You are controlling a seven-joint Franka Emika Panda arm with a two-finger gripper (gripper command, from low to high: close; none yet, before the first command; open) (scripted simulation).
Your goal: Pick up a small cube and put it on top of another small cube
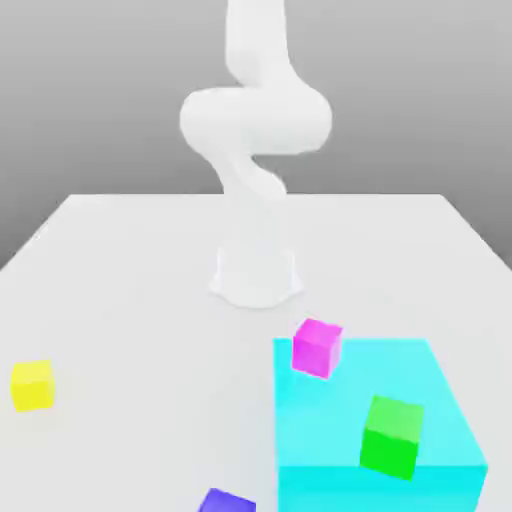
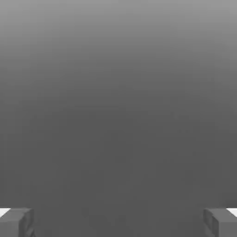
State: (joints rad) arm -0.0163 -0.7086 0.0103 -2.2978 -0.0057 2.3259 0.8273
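The small deep-blue cube [image 1: 226, 501] lies on the white table at the front edge of the exterior view, partly cut off by the picture's edge. A magenta cube [image 1: 316, 347] sits on the far corner of the big cyan block [image 1: 430, 420], and a green cube [image 1: 391, 435] sits on the block's top nearer the front. A yellow cube [image 1: 32, 385] rests on the table at the exterior view's left. In the hand view my gripper [image 2: 118, 222] is open, its two grey fingertips [image 2: 16, 222] far apart with nothing between them, facing a plain grey background.
The white arm [image 1: 253, 150] rises from its base [image 1: 255, 275] at the middle of the table [image 1: 120, 280] and curls upward out of the picture. The cyan block takes up the front right of the exterior view.
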